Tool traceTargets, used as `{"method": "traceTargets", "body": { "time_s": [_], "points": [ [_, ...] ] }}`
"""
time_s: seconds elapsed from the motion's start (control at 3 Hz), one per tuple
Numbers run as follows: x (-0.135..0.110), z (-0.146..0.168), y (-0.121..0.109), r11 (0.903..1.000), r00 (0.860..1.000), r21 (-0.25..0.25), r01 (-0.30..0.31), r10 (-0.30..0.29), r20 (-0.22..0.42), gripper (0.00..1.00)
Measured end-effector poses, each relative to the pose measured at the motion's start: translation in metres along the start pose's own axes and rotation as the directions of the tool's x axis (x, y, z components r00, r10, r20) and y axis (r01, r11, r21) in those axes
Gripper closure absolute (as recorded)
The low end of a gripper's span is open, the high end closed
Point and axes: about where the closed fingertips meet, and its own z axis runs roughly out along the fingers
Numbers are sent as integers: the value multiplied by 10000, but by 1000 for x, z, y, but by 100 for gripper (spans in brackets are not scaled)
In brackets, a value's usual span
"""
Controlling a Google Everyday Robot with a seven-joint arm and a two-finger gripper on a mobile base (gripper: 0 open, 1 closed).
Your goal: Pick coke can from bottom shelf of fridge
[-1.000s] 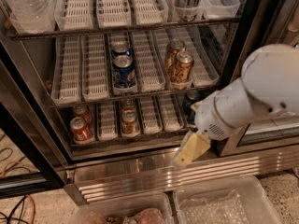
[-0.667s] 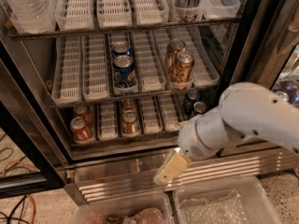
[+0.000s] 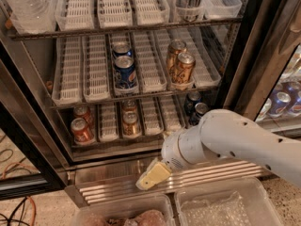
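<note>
The fridge (image 3: 29, 126) stands open in front of me. On its bottom shelf (image 3: 108, 122), a red coke can (image 3: 81, 130) stands at the front of the far-left lane, with a second red can (image 3: 81, 112) right behind it. My gripper (image 3: 151, 175), with its yellowish tip, hangs in front of the ribbed steel base (image 3: 108, 189). It is below the shelf and to the right of the coke cans, and holds nothing. The white arm (image 3: 235, 140) reaches in from the right.
Two gold-orange cans (image 3: 130, 122) stand mid-shelf and dark cans (image 3: 196, 108) at its right end. The rack above holds blue Pepsi cans (image 3: 125, 72) and gold cans (image 3: 182, 68). The door frame (image 3: 263, 55) stands at the right. Clear plastic bins (image 3: 221, 206) sit below.
My arm has swung left and downward across the fridge front. The gripper went from the right end of the bottom shelf to in front of the steel base. The cans have not moved.
</note>
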Motion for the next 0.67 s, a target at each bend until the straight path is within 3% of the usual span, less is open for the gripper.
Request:
{"method": "traceTargets", "body": {
  "time_s": [0.33,0.67],
  "points": [
    [0,0,0,10000,10000,5,1,-1,3,0],
    [-8,10,5,9998,9980,114,-148,141,616,0]
  ]
}}
